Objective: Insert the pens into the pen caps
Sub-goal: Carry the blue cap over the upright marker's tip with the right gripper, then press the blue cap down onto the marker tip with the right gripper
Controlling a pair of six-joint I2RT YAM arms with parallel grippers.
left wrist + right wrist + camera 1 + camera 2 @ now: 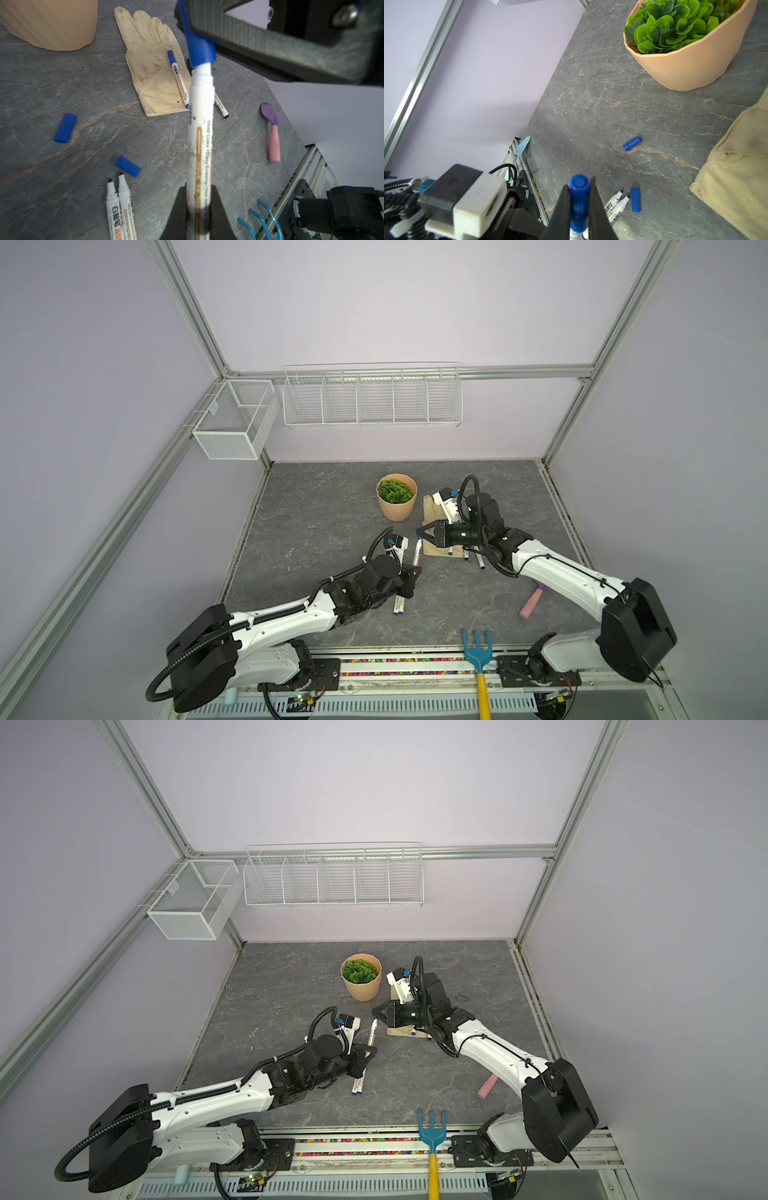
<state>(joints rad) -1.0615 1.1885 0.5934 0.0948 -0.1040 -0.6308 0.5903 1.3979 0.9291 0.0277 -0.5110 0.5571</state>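
Clamped in the left pincer (198, 199), a slim white-barrelled marker pen (200, 124) points toward twelve o'clock. The right pincer (579, 185) is closed tight on a stubby blue plastic cap (579, 199) sitting over the pen's tip, above the grey tabletop (311, 510). At eleven o'clock stands a peach ribbed plant pot (397, 508); at seven o'clock lie two uncapped pens (397, 608), side by side.
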